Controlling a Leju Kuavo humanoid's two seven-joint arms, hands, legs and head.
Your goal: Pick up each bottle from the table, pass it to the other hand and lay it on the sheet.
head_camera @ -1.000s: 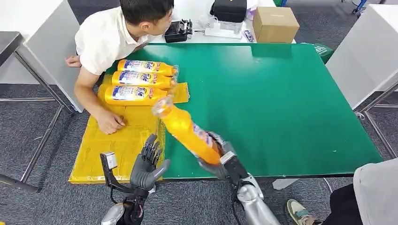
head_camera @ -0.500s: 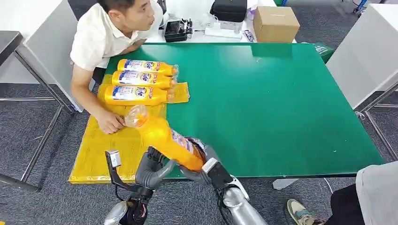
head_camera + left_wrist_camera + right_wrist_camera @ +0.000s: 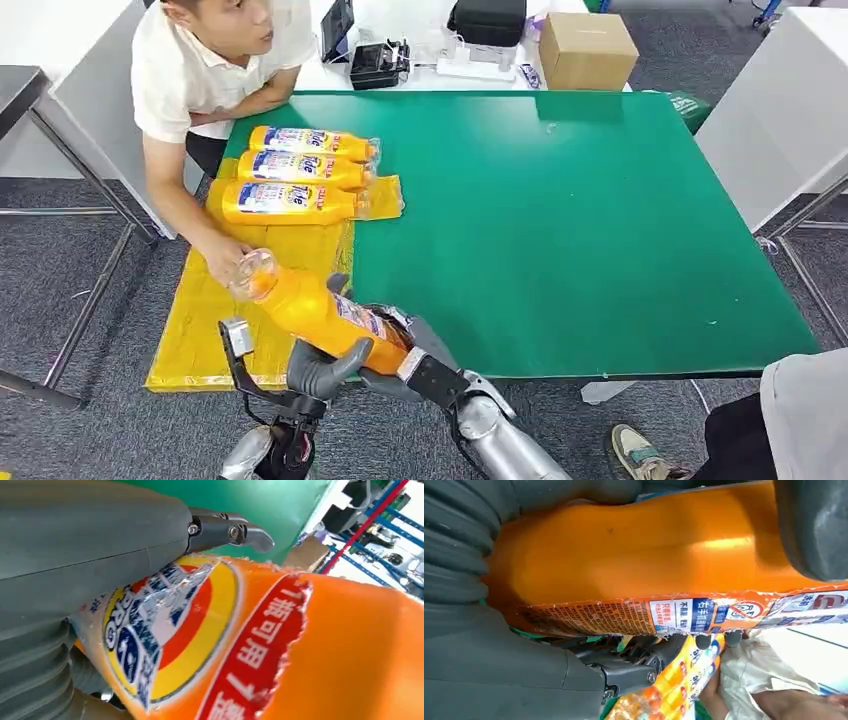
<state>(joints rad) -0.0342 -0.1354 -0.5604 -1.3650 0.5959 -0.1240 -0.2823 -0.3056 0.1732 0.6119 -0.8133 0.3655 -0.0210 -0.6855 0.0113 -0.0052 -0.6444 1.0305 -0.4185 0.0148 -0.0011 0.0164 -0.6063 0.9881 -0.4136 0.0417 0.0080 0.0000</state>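
Observation:
An orange detergent bottle (image 3: 305,308) hangs tilted over the near left corner of the green table (image 3: 580,220), its clear cap end above the yellow sheet (image 3: 195,340). My right hand (image 3: 418,352) grips its base. Beneath the bottle's middle my left hand (image 3: 318,368) is open, thumb over the bottle's near side and a fingertip showing above. The left wrist view has the bottle's label (image 3: 200,630) beside the hand with a finger beyond it. In the right wrist view the bottle (image 3: 634,555) lies in the right hand. Three like bottles (image 3: 290,202) lie side by side on the sheet's far end.
A person in a white shirt (image 3: 200,70) leans at the table's left, one hand (image 3: 222,262) on the sheet right by the bottle's cap. A cardboard box (image 3: 585,50) and black devices (image 3: 380,62) stand behind the table. Another person's leg (image 3: 800,410) is at the near right.
My right hand swung the bottle leftward and lower, from over the table to over the sheet. My left hand, still open, is now under its middle. The person straightened up.

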